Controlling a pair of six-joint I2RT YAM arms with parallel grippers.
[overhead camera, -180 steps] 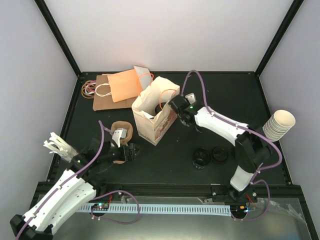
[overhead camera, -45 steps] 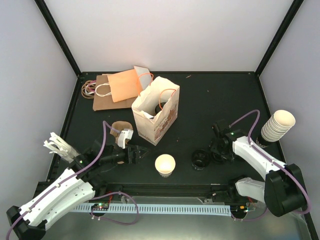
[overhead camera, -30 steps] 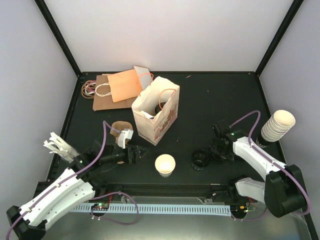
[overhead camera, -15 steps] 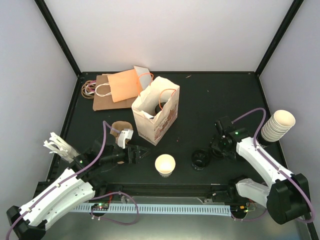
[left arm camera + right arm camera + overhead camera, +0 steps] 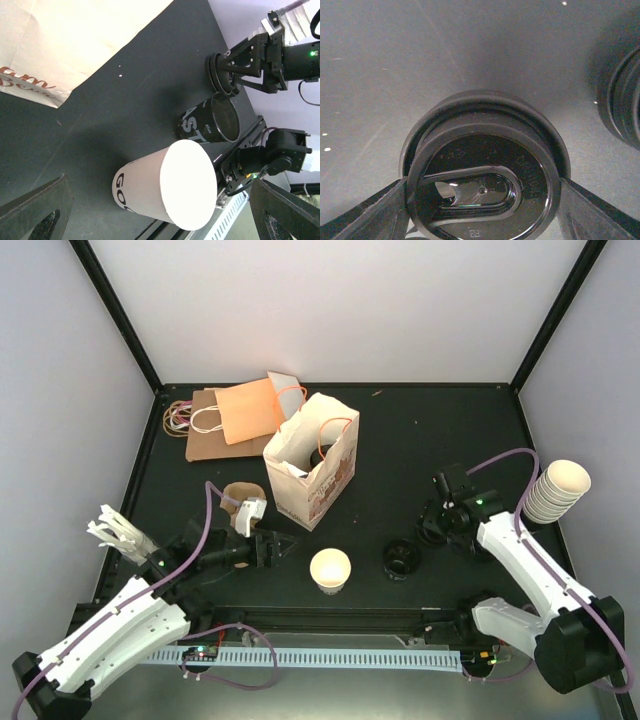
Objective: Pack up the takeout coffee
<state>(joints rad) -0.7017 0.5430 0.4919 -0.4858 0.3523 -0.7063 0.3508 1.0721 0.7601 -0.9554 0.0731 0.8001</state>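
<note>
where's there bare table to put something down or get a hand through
Widest bare patch: back right, between the bag, the cup stack and the right claw holding a lid. A smaller one lies left of the sleeve, nearer than the flat bags. Crowded: the front strip, where the left claw, cup and black cup sit close.

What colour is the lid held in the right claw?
Black; the lid shows best in the right wrist view.
</note>
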